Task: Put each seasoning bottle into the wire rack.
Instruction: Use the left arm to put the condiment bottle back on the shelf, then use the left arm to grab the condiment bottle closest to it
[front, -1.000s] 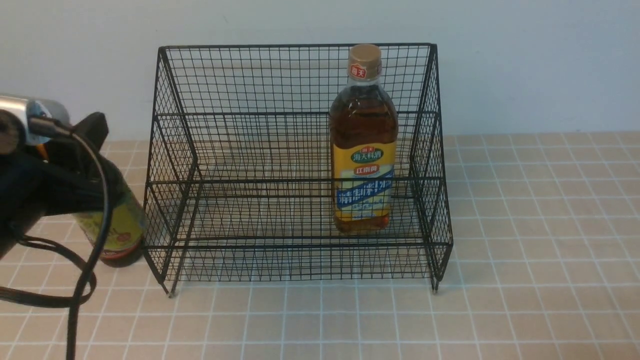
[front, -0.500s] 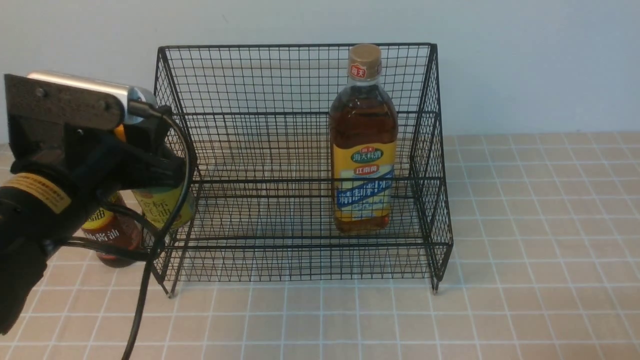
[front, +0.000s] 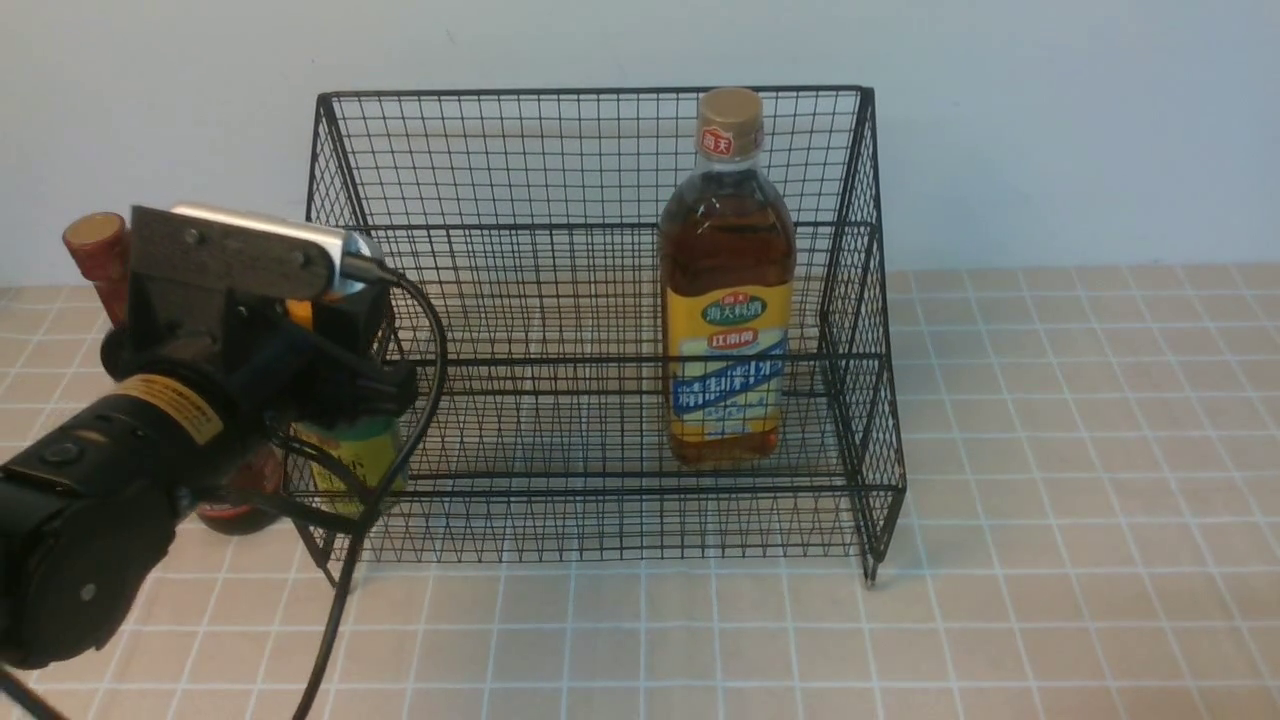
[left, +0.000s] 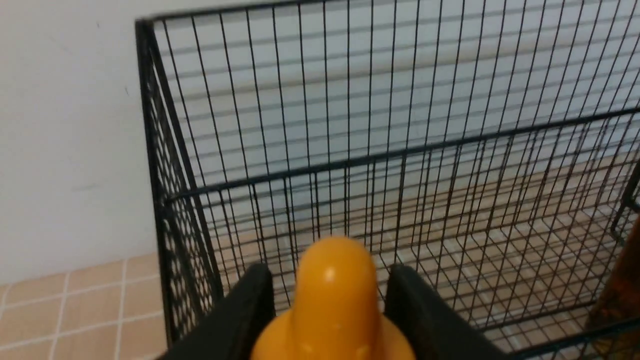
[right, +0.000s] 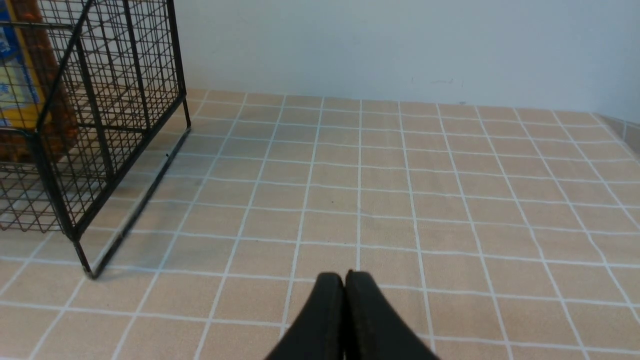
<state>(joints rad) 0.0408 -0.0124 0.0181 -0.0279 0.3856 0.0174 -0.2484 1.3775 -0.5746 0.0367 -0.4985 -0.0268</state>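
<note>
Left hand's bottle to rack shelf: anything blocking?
Nothing visible. The left hand holds the yellow-capped bottle at the left end of the wire rack, bare shelf ahead; the amber bottle stands at its right end.

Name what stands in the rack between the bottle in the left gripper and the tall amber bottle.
Nothing: in the front view only bare wire rack mesh lies between the small bottle in the left gripper and the amber bottle.

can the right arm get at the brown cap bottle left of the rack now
Probably not. The brown-capped bottle stands left of the wire rack; the right gripper, shut, is over tiles past its right end. The rack and the left gripper holding the yellow-capped bottle lie between.
</note>
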